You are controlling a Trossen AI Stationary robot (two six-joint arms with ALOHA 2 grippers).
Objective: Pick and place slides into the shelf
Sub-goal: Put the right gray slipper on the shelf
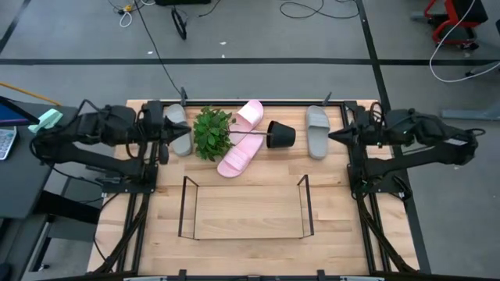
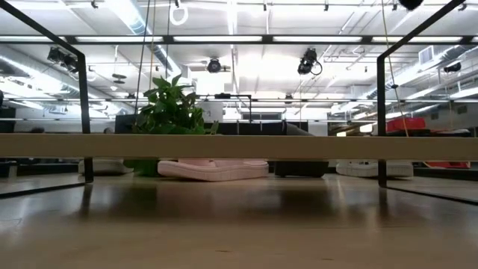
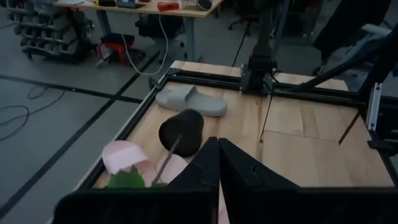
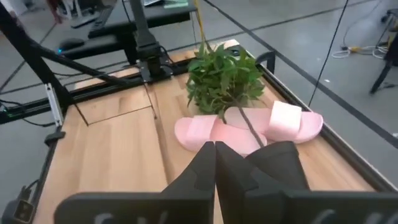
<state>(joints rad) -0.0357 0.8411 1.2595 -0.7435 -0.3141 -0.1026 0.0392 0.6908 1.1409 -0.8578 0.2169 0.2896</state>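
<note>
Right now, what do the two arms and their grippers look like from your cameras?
Both are dark, nearly black, jointed arms with cabling along them. The left gripper and right gripper each end in two tapered, matte-black, wedge-shaped fingers. Small markings show on them.

There are two pink slides [image 1: 250,115] [image 1: 237,156], two grey-green slides [image 1: 179,131] [image 1: 317,131], one plant [image 1: 211,133] with one black pot [image 1: 281,134], and one wire shelf [image 1: 187,207].

A thin black wire shelf [image 1: 244,208] stands empty on the pale wooden table [image 1: 242,250]. Behind it lie two pink foam slides [image 1: 243,139], a tipped black-potted green plant [image 1: 212,131] and two grey-green slides [image 1: 317,131].
</note>
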